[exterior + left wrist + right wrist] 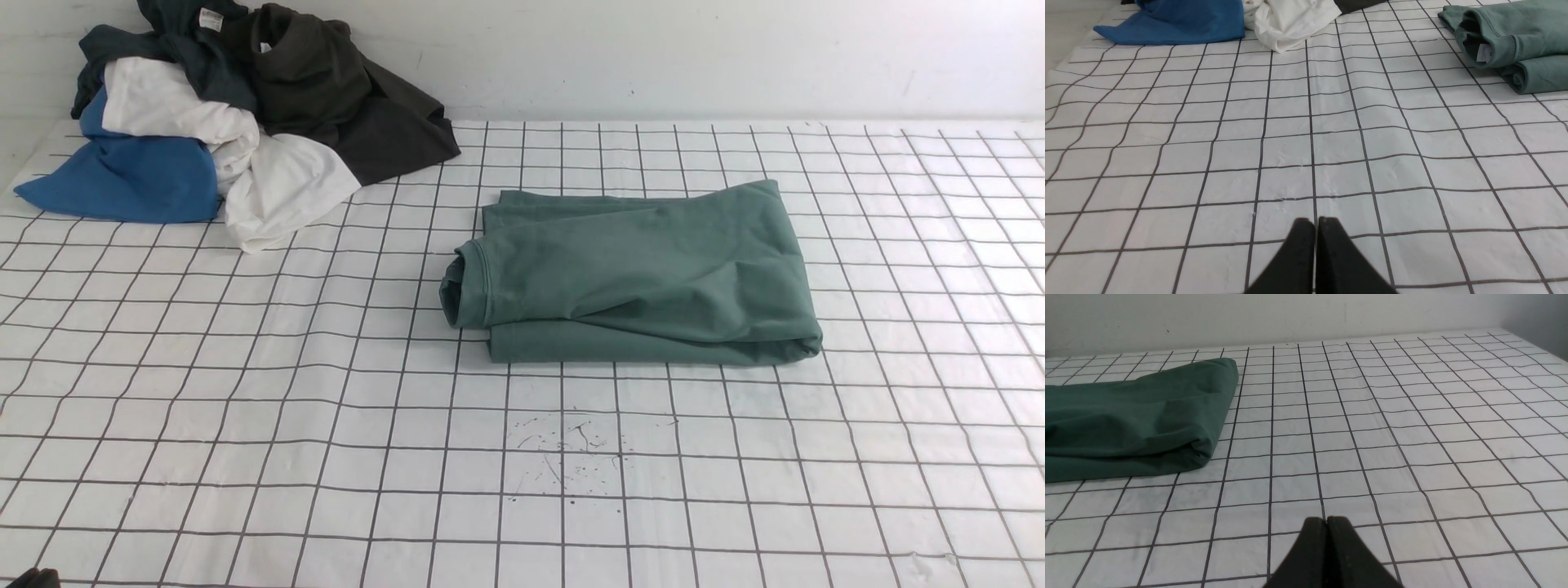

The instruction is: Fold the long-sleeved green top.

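The green long-sleeved top (637,278) lies folded into a thick rectangular bundle near the middle of the grid-patterned table (245,425), its ribbed collar on the left edge. Both the left gripper (1316,228) and right gripper (1327,526) are pressed together, empty, well apart from it.
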